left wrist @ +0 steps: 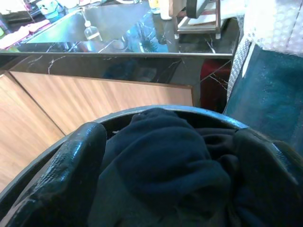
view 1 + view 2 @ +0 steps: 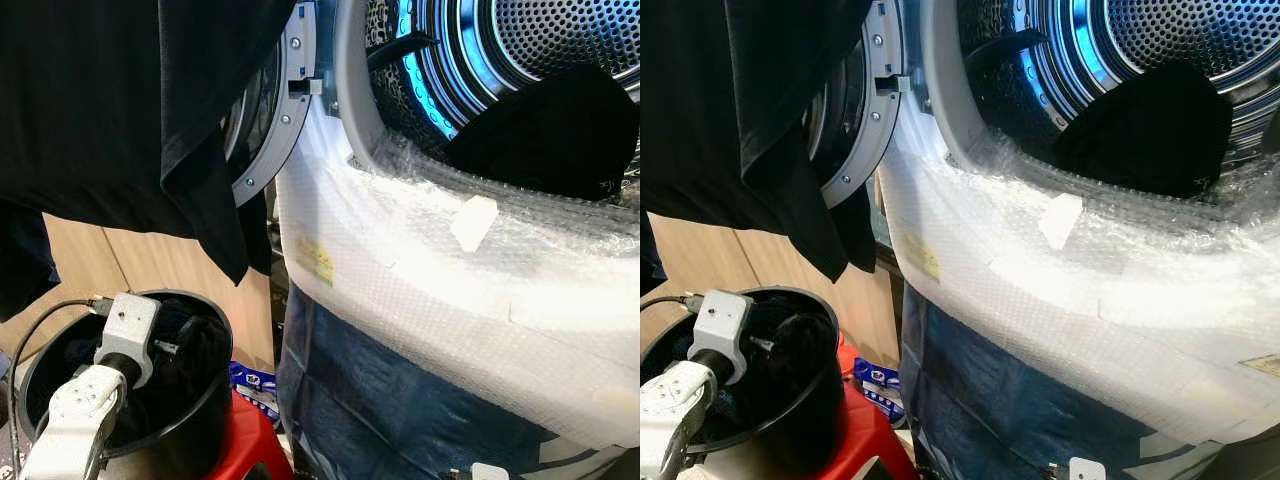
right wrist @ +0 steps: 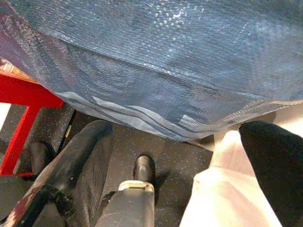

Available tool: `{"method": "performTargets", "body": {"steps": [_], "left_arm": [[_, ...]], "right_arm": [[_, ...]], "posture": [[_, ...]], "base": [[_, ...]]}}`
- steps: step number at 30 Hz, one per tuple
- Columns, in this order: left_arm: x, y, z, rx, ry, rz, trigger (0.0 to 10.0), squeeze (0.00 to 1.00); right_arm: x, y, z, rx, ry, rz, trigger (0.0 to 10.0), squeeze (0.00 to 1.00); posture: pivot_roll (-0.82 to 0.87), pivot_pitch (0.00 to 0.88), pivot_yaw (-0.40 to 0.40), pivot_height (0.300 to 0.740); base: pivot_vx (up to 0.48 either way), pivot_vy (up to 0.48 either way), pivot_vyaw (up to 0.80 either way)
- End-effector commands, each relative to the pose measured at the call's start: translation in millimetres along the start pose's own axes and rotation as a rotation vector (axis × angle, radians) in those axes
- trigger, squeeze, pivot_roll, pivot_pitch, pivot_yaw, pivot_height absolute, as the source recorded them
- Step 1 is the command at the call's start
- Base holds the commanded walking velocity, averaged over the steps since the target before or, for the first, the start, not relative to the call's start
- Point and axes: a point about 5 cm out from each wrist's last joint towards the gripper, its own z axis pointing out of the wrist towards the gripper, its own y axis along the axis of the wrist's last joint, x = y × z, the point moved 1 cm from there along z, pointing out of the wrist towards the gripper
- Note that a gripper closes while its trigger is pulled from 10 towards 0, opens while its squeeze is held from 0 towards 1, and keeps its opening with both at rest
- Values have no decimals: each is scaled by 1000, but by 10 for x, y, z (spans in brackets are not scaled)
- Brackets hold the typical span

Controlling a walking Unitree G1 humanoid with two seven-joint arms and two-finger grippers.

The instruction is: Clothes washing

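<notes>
Fingers (image 1: 71, 175) of the left gripper (image 1: 156, 189) are spread over dark clothes (image 1: 161, 165) in the round black bucket (image 2: 205, 400); another dark garment (image 2: 560, 130) lies in the perforated steel drum (image 2: 560, 35), its front bubble-wrapped.

Home laundry corner: washing machine (image 2: 420, 270), marble counter (image 1: 118, 38), wood cabinets (image 1: 94, 99).

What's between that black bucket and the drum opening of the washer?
In the left eye view, a hanging black garment and the washer's bubble-wrapped front lie between the bucket and the drum.
</notes>
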Motion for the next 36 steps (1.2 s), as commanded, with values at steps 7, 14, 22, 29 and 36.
{"method": "performTargets", "body": {"steps": [7, 14, 22, 29, 36], "left_arm": [[-114, -134, -16, 51, -34, -26, 10000, 0], [-184, -91, 100, 20, 9, -207, 10000, 0], [-177, -37, 235, 12, 74, -281, 10000, 0], [-36, -95, 218, 45, 181, -342, 10000, 0], [127, -138, 157, 62, 303, -383, 10000, 0]], "right_arm": [[23, -1, 0, -3, 6, 2, 10000, 0], [24, -38, -4, 3, 6, 7, 10000, 0], [29, -40, -4, 1, 9, 18, 10000, 0], [50, -52, -6, 2, 16, 20, 10000, 0], [60, -67, -7, 6, 19, 24, 10000, 0]], "posture": [[46, 0, 6, 740], [41, 0, 8, 740], [30, 0, 17, 740], [24, 0, 24, 740], [25, 0, 29, 740]], "base": [[0, 0, 0], [0, 0, 0], [0, 0, 0], [0, 0, 0], [0, 0, 0]]}}
